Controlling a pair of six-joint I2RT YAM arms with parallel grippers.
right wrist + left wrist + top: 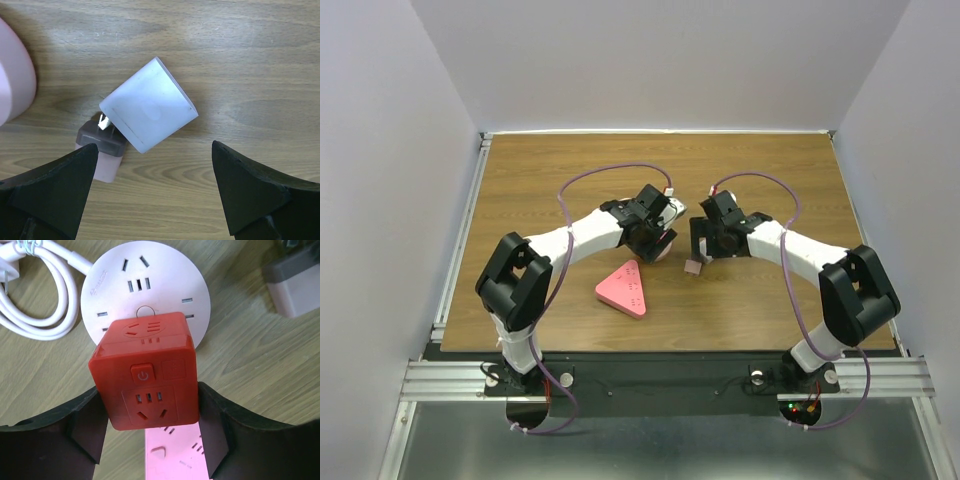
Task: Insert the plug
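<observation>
Left wrist: left claw (150, 407) pinches red plastic cube socket (145, 365) | right claw (154, 149) spread over white rounded plug block (150, 110), not grasped yet | insertion pending, prob. early stage

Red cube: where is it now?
The red cube is clamped in the left gripper, overlapping the round white socket disc in the left wrist view.

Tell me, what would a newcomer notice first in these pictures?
The red socket cube, gripped by the left gripper over a round white socket plate. Next, the white charger lying on the wooden table between the open fingers of the right gripper, and the pink triangular power strip between the two arms.
</observation>
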